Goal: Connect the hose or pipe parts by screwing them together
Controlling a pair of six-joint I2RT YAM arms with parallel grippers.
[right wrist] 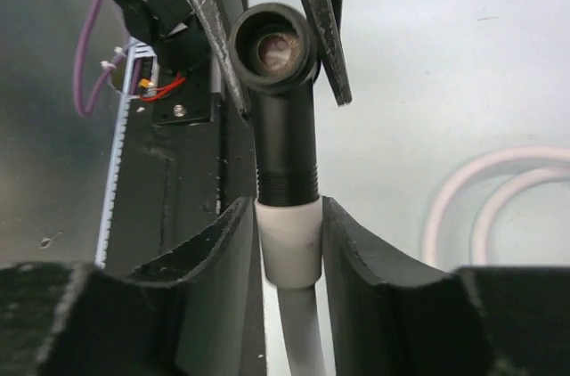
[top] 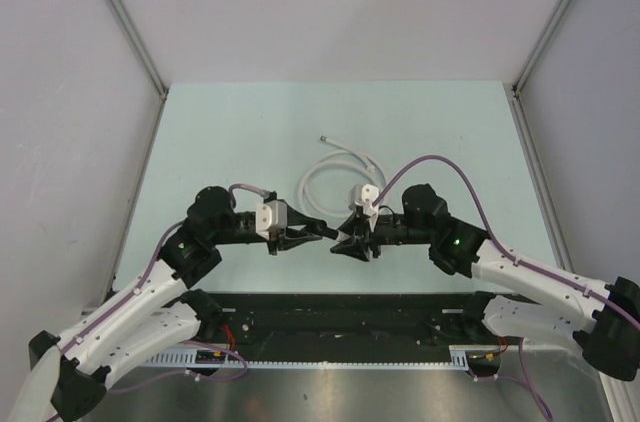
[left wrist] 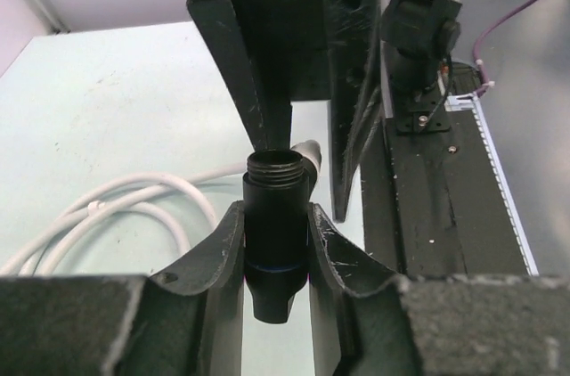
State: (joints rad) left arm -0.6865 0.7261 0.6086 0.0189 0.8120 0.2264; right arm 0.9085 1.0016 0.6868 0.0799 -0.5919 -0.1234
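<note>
Black end meets white end.
Left jaws clamp the black fitting [left wrist: 274, 216]; right jaws flank the white collar [right wrist: 289, 242] on the hose [right wrist: 298, 345], grip unclear.

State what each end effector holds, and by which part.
Left end effector: black fitting, clamped around its barrel below the thread. Right end effector: fingers flank the white hose collar; grip cannot be told.

White arms [top: 130, 307] with black joints [top: 212, 214], thin purple cables [top: 440, 159], green lights [top: 455, 240], scuffed black fingers [left wrist: 223, 256]
</note>
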